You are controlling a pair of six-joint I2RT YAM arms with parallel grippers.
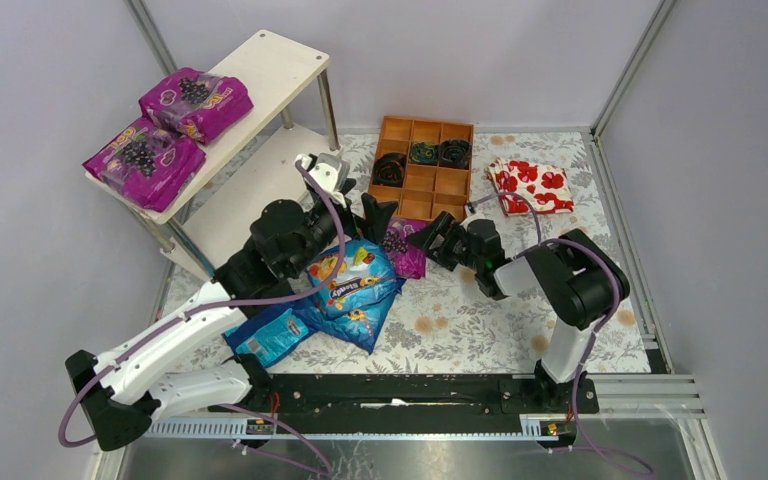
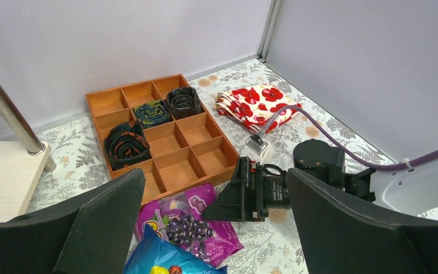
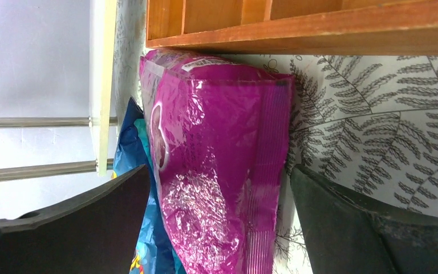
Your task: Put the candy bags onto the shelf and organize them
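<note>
Our left tool (image 1: 360, 205) and right tool (image 1: 425, 240) both gape, holding nothing. The purple bag (image 3: 222, 171) lies mid-table (image 1: 480, 320), just beside the tray (image 1: 452, 183), before the right tool's jaws. It looks light, soft and slippery, so we judge its crimped end seam the best hold.

No txt legible; print on candy bags (image 1: 352, 285) too blurry.
</note>
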